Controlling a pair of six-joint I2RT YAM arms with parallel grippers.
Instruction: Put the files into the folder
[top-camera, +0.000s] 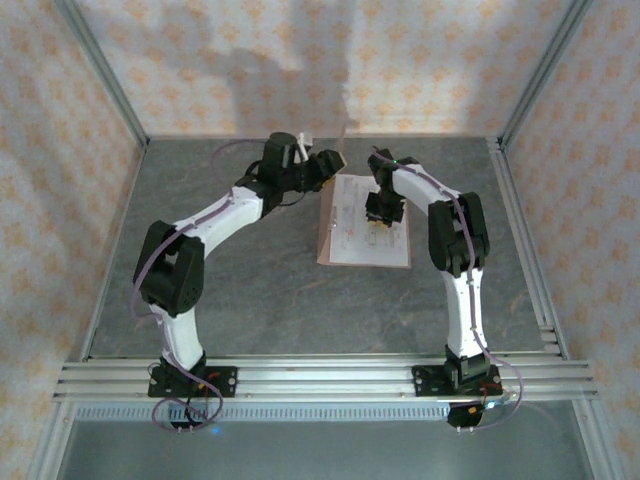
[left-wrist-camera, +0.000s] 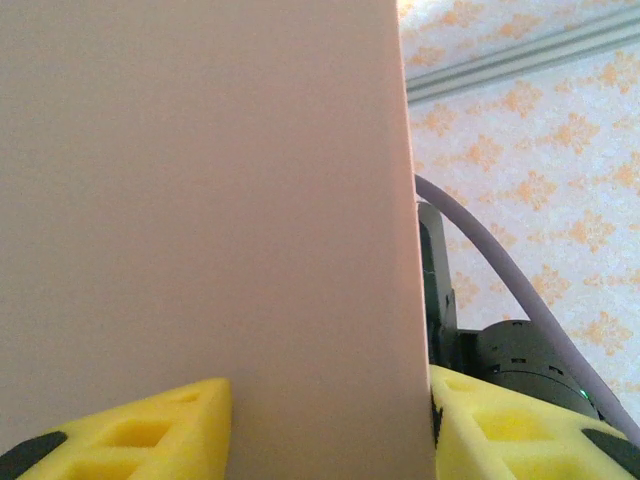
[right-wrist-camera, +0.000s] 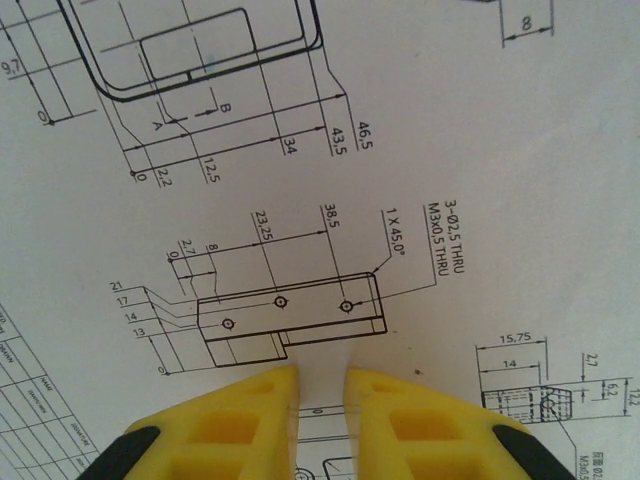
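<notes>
The pinkish-brown folder (top-camera: 324, 235) lies open in the middle of the table, its left cover tilted up off the surface. The files (top-camera: 372, 245), white sheets with black line drawings, lie on its right half. My left gripper (top-camera: 330, 162) is at the folder's far left corner. In the left wrist view the cover (left-wrist-camera: 200, 200) leans across the gap between the yellow fingers (left-wrist-camera: 500, 420), and the left gripper (left-wrist-camera: 330, 430) stands open. My right gripper (top-camera: 382, 214) points down onto the files (right-wrist-camera: 450, 150). Its tips rest on the paper, and the right gripper (right-wrist-camera: 320, 385) is barely open with nothing between them.
Grey tabletop (top-camera: 220, 300) surrounds the folder. Aluminium rails (top-camera: 320, 378) run along the near edge, with frame posts at the sides and patterned walls behind. The right arm's dark wrist and a grey cable (left-wrist-camera: 520, 350) sit just past the cover's edge.
</notes>
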